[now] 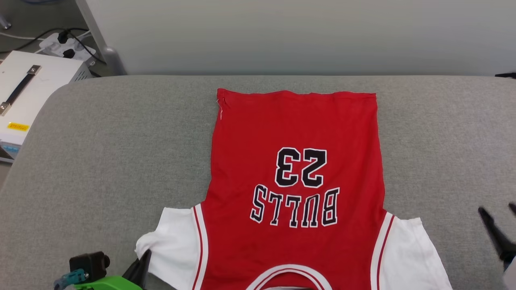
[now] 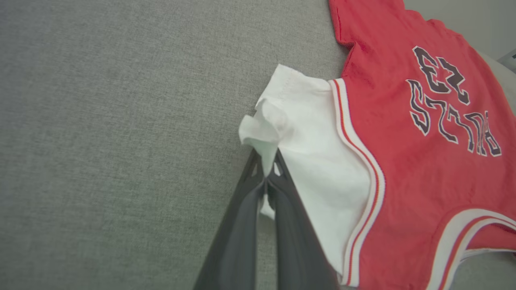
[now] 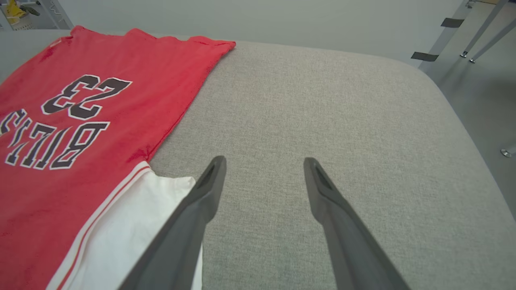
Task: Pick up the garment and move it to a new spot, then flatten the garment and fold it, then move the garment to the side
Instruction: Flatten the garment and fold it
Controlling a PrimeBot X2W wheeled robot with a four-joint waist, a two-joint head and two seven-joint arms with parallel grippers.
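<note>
Left gripper [image 2: 267, 166] clamps the shirt [image 1: 294, 133] sleeve [image 2: 306, 121] at 8 o'clock; right gripper [image 3: 264, 165] stands open at 4 o'clock.

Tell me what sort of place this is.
Probably a robotics lab or test room: a grey fabric-covered worktable, a white equipment case with a handle, and a power strip with cables on the floor.
</note>
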